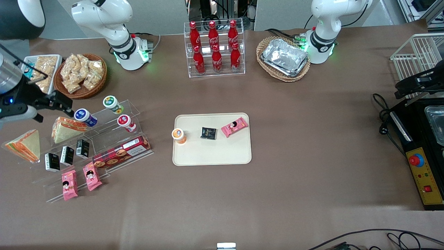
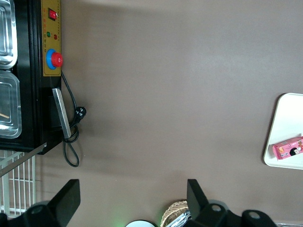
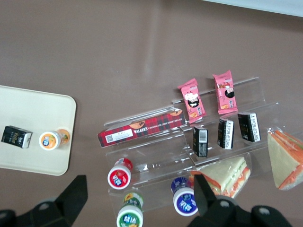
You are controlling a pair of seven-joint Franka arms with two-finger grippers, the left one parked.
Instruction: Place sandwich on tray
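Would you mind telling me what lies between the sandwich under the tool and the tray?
In the front view, the clear stepped rack with its capped cups stands between the sandwich, beneath the open tool, and the tray.

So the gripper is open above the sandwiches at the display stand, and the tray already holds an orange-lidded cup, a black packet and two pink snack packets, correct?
Not quite: the tray holds only one pink snack packet, as the front view shows, beside the black packet and the orange-lidded cup. The rest stands: the gripper is open above the nearer-to-stand sandwich.
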